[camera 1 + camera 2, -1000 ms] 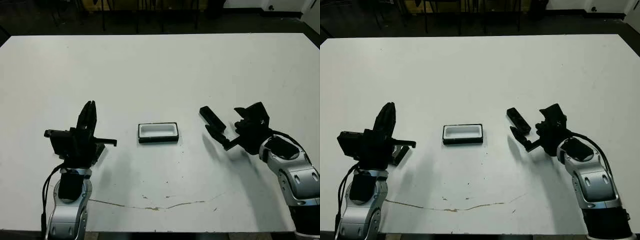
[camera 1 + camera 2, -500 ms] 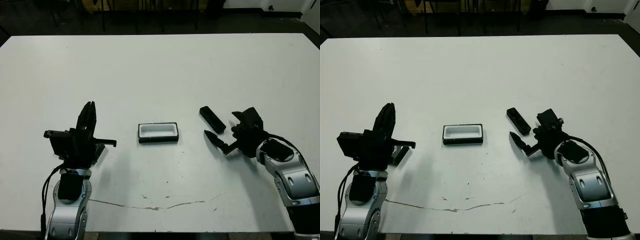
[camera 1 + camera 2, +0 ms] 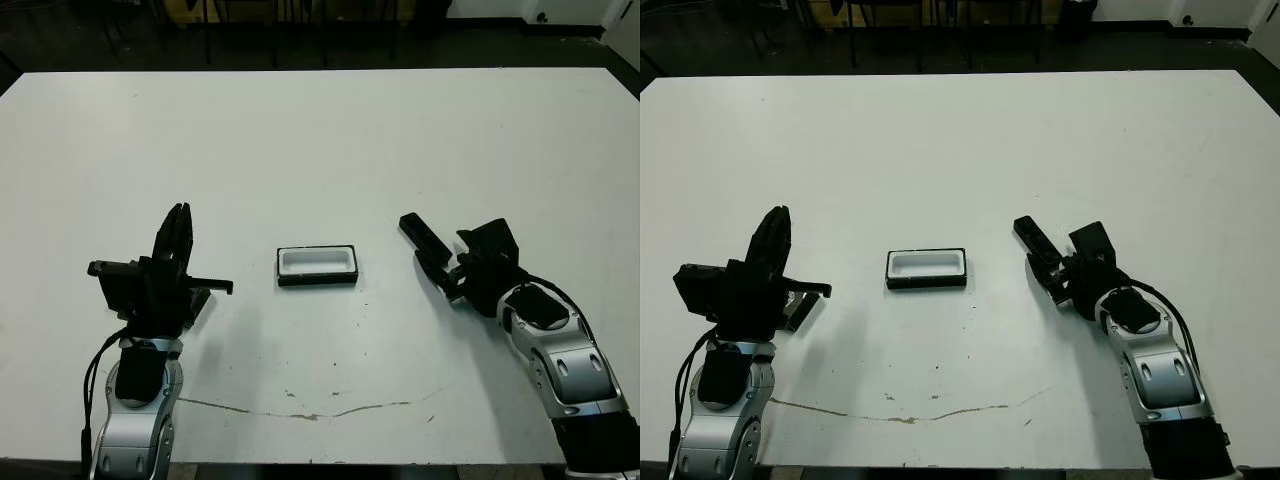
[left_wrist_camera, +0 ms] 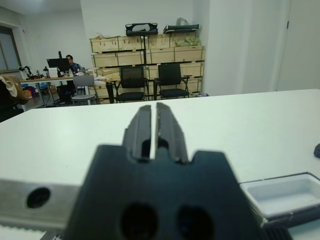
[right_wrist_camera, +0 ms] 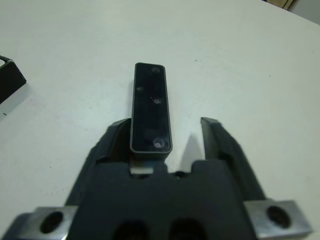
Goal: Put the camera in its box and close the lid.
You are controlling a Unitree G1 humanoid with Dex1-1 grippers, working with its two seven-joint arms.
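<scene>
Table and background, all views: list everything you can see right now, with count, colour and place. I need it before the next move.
table: one, white, fills the head views
box: one, black with white lining, table centre, open and empty
camera: one, black bar, right of the box, lying flat on the table
office chairs: two, black, beyond the table
stacked crates: several, tan, by the far wall
person: one, seated at a far desk
left gripper: one, black, raised left of the box, fingers together, holding nothing
right gripper: one, black, open, fingers either side of the camera's near end
</scene>
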